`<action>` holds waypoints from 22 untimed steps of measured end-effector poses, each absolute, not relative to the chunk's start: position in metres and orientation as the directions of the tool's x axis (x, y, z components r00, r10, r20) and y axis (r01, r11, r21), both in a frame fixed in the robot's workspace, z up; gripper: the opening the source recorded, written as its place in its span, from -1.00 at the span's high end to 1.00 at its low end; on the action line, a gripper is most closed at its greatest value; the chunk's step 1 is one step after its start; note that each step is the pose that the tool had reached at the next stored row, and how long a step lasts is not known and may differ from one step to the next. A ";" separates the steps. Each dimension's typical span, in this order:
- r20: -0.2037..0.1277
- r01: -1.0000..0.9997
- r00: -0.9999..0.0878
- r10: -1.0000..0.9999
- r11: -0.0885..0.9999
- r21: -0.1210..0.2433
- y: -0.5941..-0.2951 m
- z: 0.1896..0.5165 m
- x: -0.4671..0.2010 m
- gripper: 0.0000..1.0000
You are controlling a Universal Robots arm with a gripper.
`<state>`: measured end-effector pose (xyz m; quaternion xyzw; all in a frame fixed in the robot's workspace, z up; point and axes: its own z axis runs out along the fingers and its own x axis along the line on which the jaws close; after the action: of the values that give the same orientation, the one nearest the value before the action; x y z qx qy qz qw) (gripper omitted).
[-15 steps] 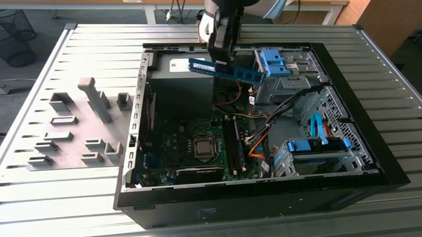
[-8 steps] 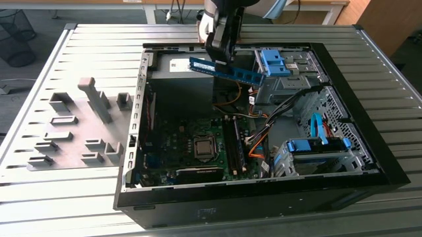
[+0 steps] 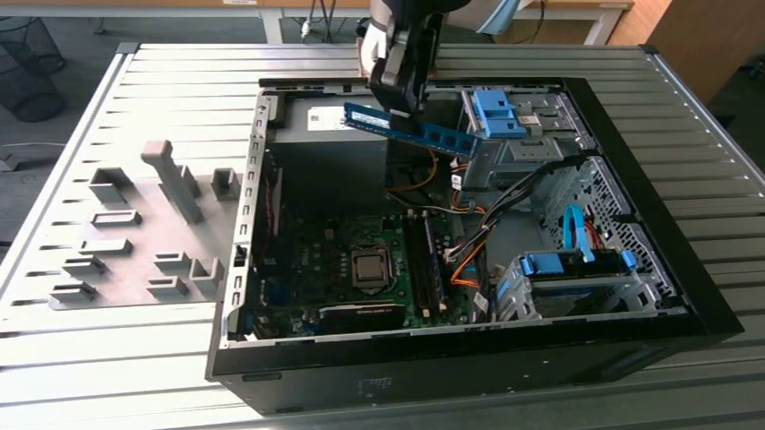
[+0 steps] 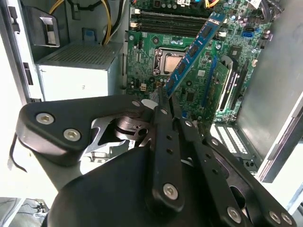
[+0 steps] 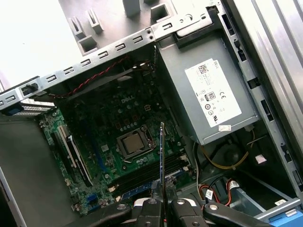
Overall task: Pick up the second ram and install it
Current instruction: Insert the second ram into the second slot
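Looks like I'm driving this in some kind of robotics lab or workshop. The open PC case (image 3: 478, 269) lies on its side on a slatted metal workbench (image 3: 156, 367), with a grey fixture plate (image 3: 132, 242) of holder blocks sitting on the exterior view's left. Past the far edge of the bench I can see desk legs (image 3: 272, 22), some hanging cables (image 3: 317, 18), a wire waste basket (image 3: 30, 67) on grey floor and a wooden cabinet (image 3: 705, 40) far right.
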<state>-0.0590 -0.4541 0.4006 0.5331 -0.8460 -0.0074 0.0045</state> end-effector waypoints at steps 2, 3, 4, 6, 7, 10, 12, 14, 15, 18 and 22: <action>0.000 -0.899 -0.438 -0.899 0.438 0.017 -0.454 0.401 -0.059 0.72; 0.000 -0.897 -0.441 -0.897 0.441 0.017 -0.454 0.401 -0.059 0.72; 0.000 -0.896 -0.445 -0.896 0.445 0.017 -0.454 0.401 -0.059 0.72; 0.000 -0.892 -0.451 -0.893 0.451 0.017 -0.454 0.401 -0.059 0.72; 0.000 -0.891 -0.454 -0.891 0.454 0.017 -0.454 0.401 -0.059 0.72; 0.000 -0.886 -0.464 -0.886 0.464 0.017 -0.454 0.401 -0.059 0.72; 0.000 -0.882 -0.470 -0.883 0.470 0.017 -0.454 0.401 -0.059 0.72; 0.000 -0.879 -0.476 -0.880 0.476 0.017 -0.454 0.401 -0.059 0.72; 0.000 -0.878 -0.479 -0.878 0.478 0.017 -0.454 0.401 -0.059 0.72; 0.000 -0.874 -0.486 -0.874 0.486 0.017 -0.454 0.401 -0.059 0.72; 0.000 -0.868 -0.497 -0.868 0.497 0.017 -0.454 0.401 -0.059 0.72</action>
<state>-0.0590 -0.4541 0.4006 0.5017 -0.8650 -0.0076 0.0042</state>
